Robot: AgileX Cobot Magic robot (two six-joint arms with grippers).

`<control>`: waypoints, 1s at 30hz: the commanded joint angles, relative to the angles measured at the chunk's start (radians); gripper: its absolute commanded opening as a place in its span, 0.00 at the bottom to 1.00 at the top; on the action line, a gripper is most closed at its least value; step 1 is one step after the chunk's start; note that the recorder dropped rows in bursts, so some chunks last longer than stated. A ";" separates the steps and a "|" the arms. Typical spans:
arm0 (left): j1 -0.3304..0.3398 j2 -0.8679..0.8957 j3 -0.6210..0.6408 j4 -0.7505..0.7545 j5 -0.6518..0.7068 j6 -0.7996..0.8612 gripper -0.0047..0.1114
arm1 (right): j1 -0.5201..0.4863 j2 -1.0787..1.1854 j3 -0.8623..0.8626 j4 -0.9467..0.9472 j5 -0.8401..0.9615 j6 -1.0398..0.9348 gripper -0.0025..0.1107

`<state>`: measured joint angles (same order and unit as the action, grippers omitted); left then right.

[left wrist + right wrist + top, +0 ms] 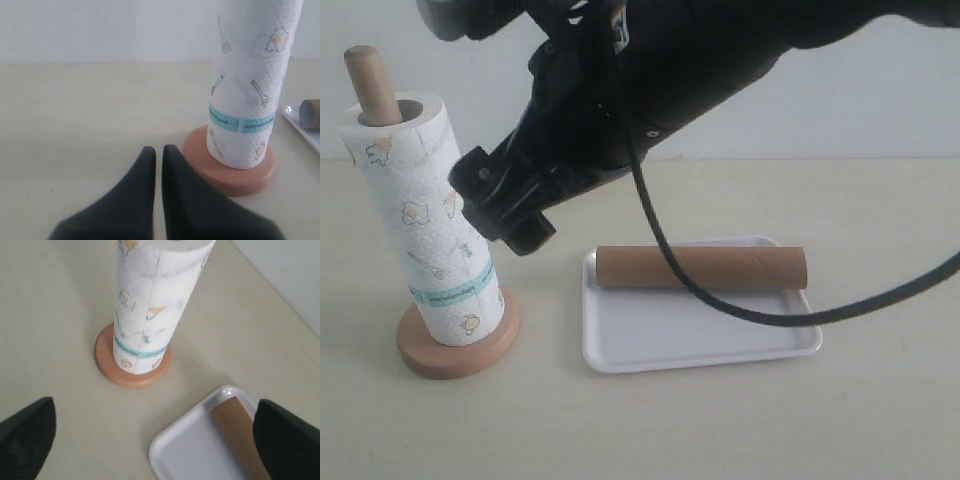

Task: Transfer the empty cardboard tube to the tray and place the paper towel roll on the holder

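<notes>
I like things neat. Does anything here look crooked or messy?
A little. The roll seems to lean on the holder: the pole pokes up against one side of its hole, not the middle. The tube lies flat on the tray, along its far rim. Nothing looks spilled or torn.

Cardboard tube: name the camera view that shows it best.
Exterior view: the whole cardboard tube lies on the tray, only a cable crossing it. Left wrist catches just one end; right wrist shows part, cut by the frame.

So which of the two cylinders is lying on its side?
The brown tube, flat across the tray; the paper towel roll stands upright on the holder.
</notes>
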<state>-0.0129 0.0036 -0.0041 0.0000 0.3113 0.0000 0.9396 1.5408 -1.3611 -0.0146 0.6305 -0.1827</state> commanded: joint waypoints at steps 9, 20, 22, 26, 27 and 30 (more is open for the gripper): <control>0.003 -0.004 0.004 0.000 -0.001 0.000 0.08 | -0.003 -0.228 0.237 -0.017 0.032 0.005 0.95; 0.003 -0.004 0.004 0.000 -0.001 0.000 0.08 | -0.003 -0.377 0.343 0.056 0.098 0.073 0.95; 0.003 -0.004 0.004 0.000 -0.001 0.000 0.08 | -0.003 -0.377 0.343 0.072 0.098 0.093 0.95; 0.003 -0.004 0.004 0.000 -0.001 0.000 0.08 | -0.003 -0.377 0.343 0.082 0.093 0.096 0.95; 0.003 -0.004 0.004 0.000 -0.001 0.000 0.08 | -0.003 -0.377 0.343 0.082 0.101 0.096 0.95; 0.003 -0.004 0.004 0.000 -0.001 0.000 0.08 | -0.003 -0.377 0.343 0.082 0.130 0.117 0.95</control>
<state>-0.0129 0.0036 -0.0041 0.0000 0.3113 0.0000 0.9396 1.1731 -1.0235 0.0643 0.7367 -0.0885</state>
